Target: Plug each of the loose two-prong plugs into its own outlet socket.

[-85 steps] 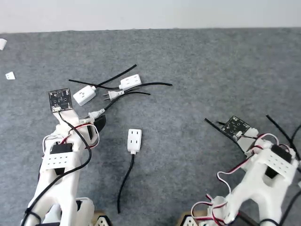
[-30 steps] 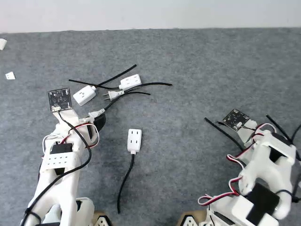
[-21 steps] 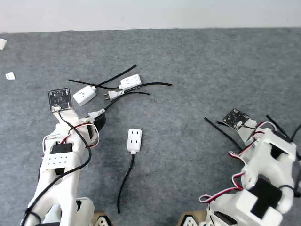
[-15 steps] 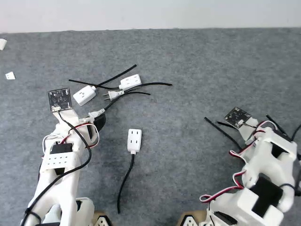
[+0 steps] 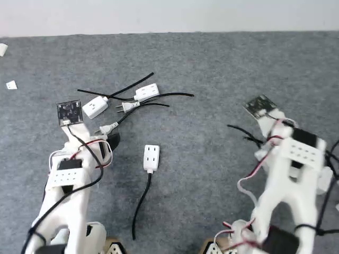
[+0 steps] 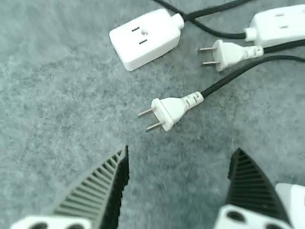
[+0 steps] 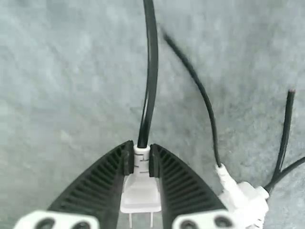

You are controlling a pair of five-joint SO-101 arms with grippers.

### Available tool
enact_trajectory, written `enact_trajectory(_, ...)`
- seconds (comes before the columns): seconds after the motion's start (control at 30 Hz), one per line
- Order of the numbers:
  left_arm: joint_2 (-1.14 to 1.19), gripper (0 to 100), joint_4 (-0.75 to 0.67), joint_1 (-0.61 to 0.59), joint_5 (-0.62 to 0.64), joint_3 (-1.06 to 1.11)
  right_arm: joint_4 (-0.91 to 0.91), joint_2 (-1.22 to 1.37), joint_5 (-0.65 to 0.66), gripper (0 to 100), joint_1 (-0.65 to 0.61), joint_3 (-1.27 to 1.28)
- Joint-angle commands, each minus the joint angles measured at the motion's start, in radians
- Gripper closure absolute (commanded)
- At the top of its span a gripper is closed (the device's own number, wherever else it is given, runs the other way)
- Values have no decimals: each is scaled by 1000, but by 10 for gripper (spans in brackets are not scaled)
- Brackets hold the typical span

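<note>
Between the black ribbed fingers of my right gripper (image 7: 140, 151) sits a white two-prong plug (image 7: 139, 191). It is pinched tight by its body, with the prongs pointing back toward my wrist and its black cord (image 7: 151, 71) running straight out over the grey felt-covered table (image 5: 222, 74). Close beside that hand lies a small white piece (image 7: 238, 191) trailing thin black leads (image 7: 202, 95), which I cannot make out any better. My left gripper (image 6: 181, 157) hangs over the felt with its fingers spread wide and nothing between them. On the table between my two arms, a white two-socket outlet strip (image 5: 151, 157) lies face up, well apart from the other parts, and its long black cable (image 5: 140, 203) curls back toward my bases. Just beyond my left fingertips a second white two-prong plug (image 6: 169, 110) lies flat, prongs bare and plugged into nothing. Farther on rests a third white two-prong plug (image 6: 228, 52), roughly parallel to the second and equally loose. Near it, a white single-socket outlet block (image 6: 143, 38) lies face up, and at the far side of the cluster sits another white outlet strip (image 6: 279, 24). Two small white scraps (image 5: 11, 84) lie at the far edge of the felt, well apart from everything else.
</note>
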Motion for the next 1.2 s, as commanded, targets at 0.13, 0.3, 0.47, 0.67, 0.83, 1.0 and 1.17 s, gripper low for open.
enact_trajectory(0.13, 258, 684, 198, 0, -8, -308, 44, -255, -361, 990, -390, -124)
enact_trajectory(0.3, 311, 776, 255, 8, -25, -363, 2, -288, -463, 990, -636, -169)
enact_trajectory(0.47, 311, 996, 262, 41, -149, -363, -108, -288, -557, 990, -750, -193)
enact_trajectory(0.67, 311, 988, 342, 71, -245, -371, -197, -288, -592, 990, -816, -192)
enact_trajectory(0.83, 311, 988, 448, 132, -442, -383, -200, -291, -592, 990, -898, -176)
enact_trajectory(1.0, 319, 988, 473, 169, -503, -381, -199, -297, -620, 990, -951, -149)
enact_trajectory(1.17, 319, 988, 474, 173, -522, -380, -177, -286, -660, 990, -980, -144)
